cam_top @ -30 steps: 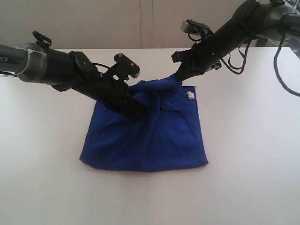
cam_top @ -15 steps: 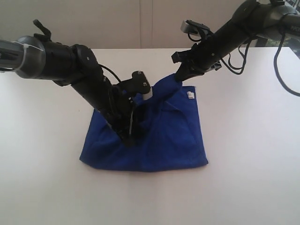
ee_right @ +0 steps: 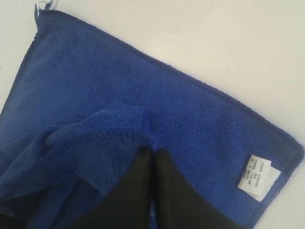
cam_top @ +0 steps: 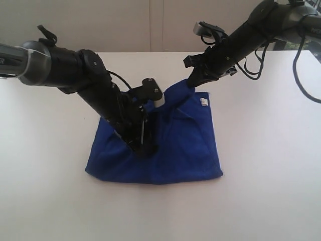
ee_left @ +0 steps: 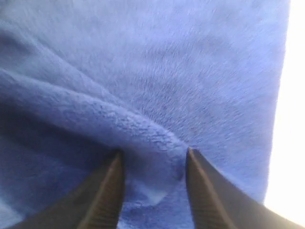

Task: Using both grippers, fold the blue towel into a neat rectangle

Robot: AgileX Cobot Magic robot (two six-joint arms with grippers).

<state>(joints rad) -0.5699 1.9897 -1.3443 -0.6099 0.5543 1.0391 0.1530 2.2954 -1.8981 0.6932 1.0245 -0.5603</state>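
Observation:
The blue towel [cam_top: 175, 145] lies partly folded on the white table [cam_top: 266, 165], its white tag [cam_top: 203, 102] at the far right corner. My left gripper [cam_top: 145, 148] points down onto the towel's middle. In the left wrist view its jaws [ee_left: 153, 153] stand apart, with a soft ridge of towel [ee_left: 143, 138] lying loose between the fingertips. My right gripper [cam_top: 192, 82] holds a far corner a little above the table. Seen from the right wrist, that gripper [ee_right: 151, 151] is shut on a hemmed edge of the towel [ee_right: 95, 95], near the tag [ee_right: 255, 176].
Bare white table surrounds the towel on all sides. A pale wall [cam_top: 150, 25] runs behind the table's far edge. Black cables [cam_top: 301, 75] hang from the right arm at the far right.
My left arm has swung down from the towel's far edge to its middle, laying the cloth there, and its jaws have parted. The right gripper has stayed still, holding its corner.

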